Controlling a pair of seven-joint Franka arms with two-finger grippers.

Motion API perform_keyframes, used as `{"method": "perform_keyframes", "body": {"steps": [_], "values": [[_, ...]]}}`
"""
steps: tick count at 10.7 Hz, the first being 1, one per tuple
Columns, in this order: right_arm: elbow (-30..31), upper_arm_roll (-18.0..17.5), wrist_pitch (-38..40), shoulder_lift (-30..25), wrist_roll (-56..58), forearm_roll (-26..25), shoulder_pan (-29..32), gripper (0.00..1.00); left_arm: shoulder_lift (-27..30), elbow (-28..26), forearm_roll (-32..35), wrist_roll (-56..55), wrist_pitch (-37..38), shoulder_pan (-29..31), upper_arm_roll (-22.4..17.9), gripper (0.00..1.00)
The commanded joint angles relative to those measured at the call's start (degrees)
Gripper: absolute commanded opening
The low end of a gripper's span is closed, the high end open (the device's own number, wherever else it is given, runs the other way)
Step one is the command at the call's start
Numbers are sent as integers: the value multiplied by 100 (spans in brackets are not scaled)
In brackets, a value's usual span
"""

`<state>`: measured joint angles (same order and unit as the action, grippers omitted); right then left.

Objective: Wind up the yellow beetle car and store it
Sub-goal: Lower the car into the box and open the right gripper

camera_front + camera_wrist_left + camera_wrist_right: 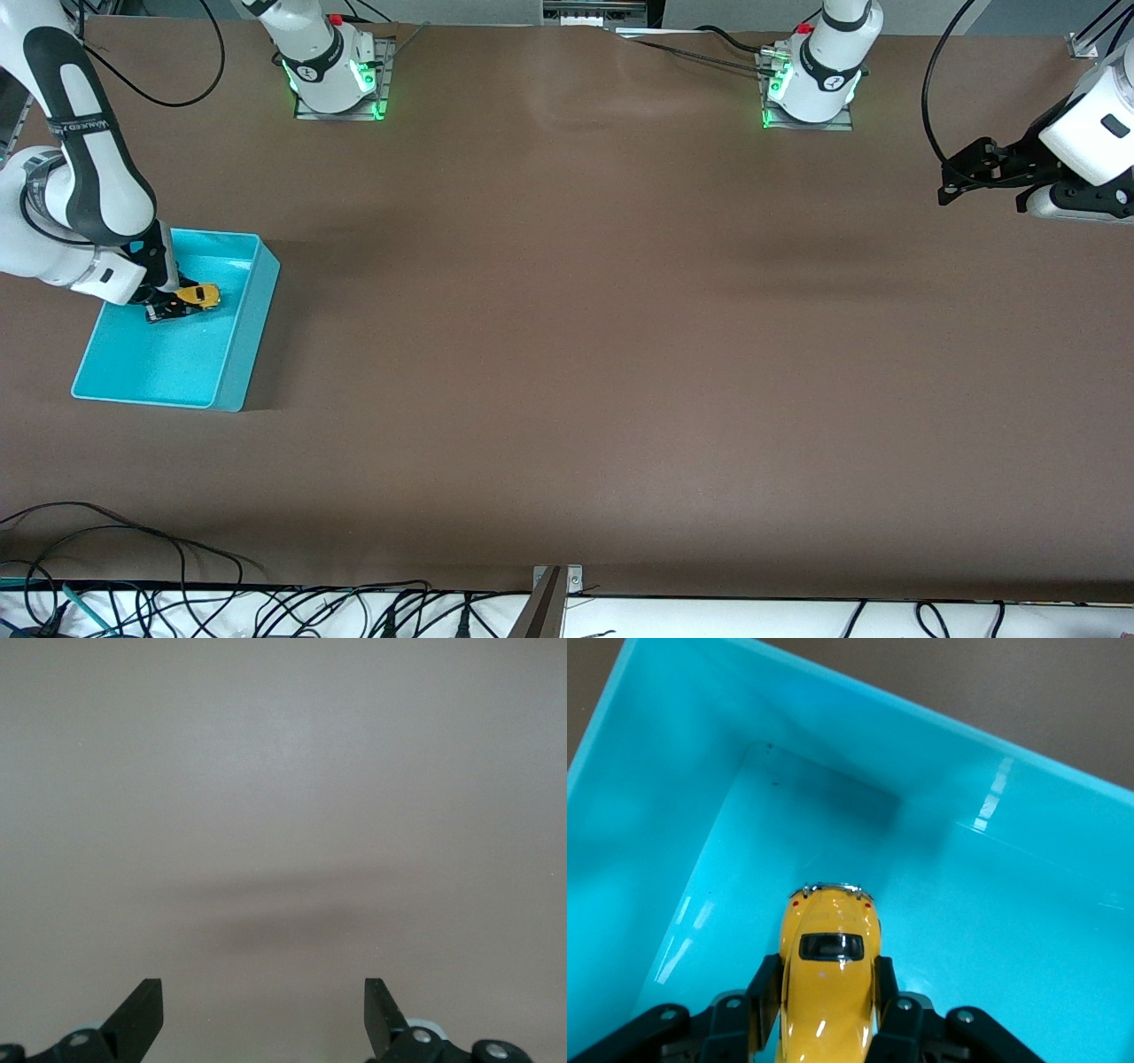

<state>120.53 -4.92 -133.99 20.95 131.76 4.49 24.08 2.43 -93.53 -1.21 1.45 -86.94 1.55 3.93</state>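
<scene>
Front view: right tool (173, 306) clamped on car (199, 296) inside the bin (248, 341).
Car's sides are gripped between both fingers (764, 997). Left tool (983, 173) waits, jaws apart, over bare bench (576, 354).

Right hand (173, 304) clamped and lowered; left hand (983, 173) waits, fingers spread.

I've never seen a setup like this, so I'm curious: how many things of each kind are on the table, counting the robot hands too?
Yellow beetle car: 1, held in the bin by the right gripper
Turquoise bin: 1
Grippers: 2, the right gripper closed on the car and the left gripper open over bare table
Total: 4
</scene>
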Motion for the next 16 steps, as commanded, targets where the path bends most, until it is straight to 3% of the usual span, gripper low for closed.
{"method": "perform_keyframes", "body": {"steps": [1, 2, 3, 5, 9, 11, 16], "values": [[-56, -79, -4, 102, 288, 157, 202, 0, -84, 195, -72, -40, 142, 38, 11, 100], [-65, -79, -65, 189, 288, 192, 246, 23, -84, 195, -72, -40, 142, 38, 3, 100], [-65, -62, -66, 225, 297, 401, 299, 63, -84, 195, -72, -40, 142, 38, 3, 100], [-65, -53, -49, 243, 297, 482, 308, 100, -84, 195, -72, -31, 142, 38, 3, 100], [-109, -70, 31, 42, 27, 482, 290, 100, -84, 195, -72, -31, 151, 65, 11, 100], [-126, -262, 83, -213, -368, 473, 273, 100, -84, 195, -72, -31, 142, 65, 11, 100], [-153, -501, 574, -1047, -2614, 473, -104, 100, -84, 195, -72, -31, 151, 65, 11, 100]]}}
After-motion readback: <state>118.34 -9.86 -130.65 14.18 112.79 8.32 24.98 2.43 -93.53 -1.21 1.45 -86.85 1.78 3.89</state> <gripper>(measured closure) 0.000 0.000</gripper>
